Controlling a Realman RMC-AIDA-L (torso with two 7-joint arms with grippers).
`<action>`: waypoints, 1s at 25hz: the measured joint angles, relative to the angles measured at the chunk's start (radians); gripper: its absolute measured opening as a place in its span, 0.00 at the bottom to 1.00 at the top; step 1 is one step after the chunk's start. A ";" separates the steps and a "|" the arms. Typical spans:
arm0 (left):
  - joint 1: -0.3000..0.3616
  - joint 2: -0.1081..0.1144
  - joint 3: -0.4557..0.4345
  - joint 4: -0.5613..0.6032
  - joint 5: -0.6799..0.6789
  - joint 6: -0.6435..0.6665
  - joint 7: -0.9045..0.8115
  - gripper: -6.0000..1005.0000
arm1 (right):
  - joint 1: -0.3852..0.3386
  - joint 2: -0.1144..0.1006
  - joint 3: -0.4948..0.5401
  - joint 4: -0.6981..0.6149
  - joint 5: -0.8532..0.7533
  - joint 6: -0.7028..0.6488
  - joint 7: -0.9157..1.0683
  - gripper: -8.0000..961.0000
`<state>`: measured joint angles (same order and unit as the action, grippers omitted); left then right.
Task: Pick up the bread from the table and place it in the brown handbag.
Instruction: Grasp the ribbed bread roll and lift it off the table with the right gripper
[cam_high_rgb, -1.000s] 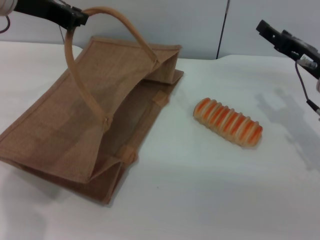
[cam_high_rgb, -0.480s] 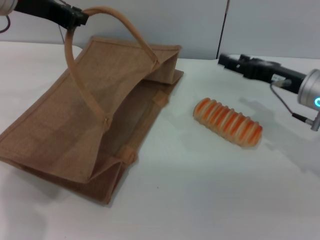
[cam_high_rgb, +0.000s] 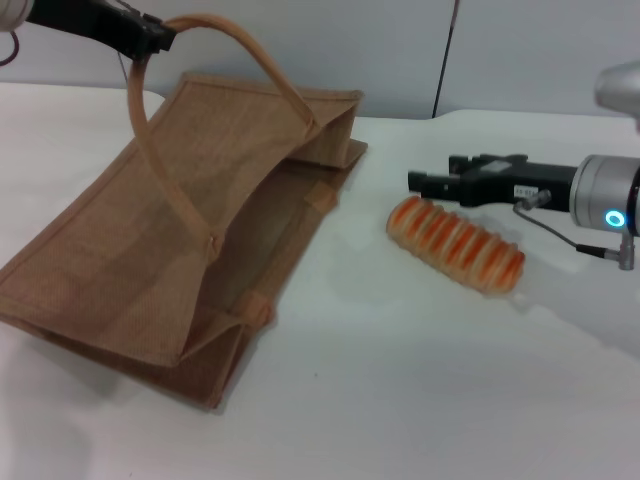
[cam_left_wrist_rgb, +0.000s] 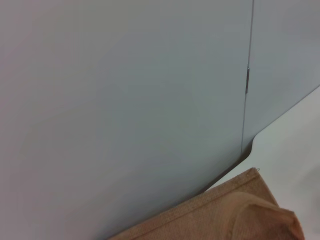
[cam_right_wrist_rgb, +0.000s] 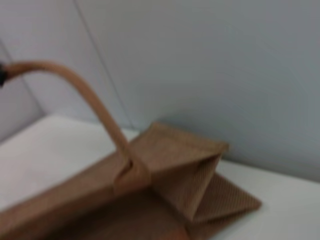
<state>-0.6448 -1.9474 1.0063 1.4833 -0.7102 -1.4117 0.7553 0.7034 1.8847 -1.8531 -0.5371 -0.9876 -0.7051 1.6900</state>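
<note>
left gripper (cam_high_rgb: 150, 35): pinching handle (cam_high_rgb: 215, 30), propping brown handbag (cam_high_rgb: 170, 230) open
right gripper (cam_high_rgb: 418, 181): nearing bread (cam_high_rgb: 456, 243), grip state unclear; center over loaf, descend

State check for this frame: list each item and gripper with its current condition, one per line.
brown handbag: lying on the table, mouth held open, upper handle lifted.
bread: flat on the table, outside the bag, not gripped.
left gripper: raised, shut on the bag's handle.
right gripper: just above the bread's far end, holding nothing.
table: carries bag and bread.
</note>
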 joint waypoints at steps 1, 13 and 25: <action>0.001 0.001 0.000 0.000 0.000 0.000 0.000 0.12 | 0.008 -0.001 0.001 0.001 -0.045 0.001 0.025 0.86; 0.001 0.005 0.000 -0.003 0.000 -0.015 0.000 0.12 | 0.028 0.030 0.186 -0.097 -0.643 -0.055 0.271 0.86; -0.004 0.009 0.000 -0.003 0.001 -0.026 0.001 0.12 | -0.002 0.143 0.497 -0.289 -1.226 -0.241 0.423 0.86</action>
<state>-0.6492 -1.9386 1.0063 1.4802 -0.7092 -1.4373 0.7560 0.7011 2.0281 -1.3565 -0.8258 -2.2132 -0.9464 2.1126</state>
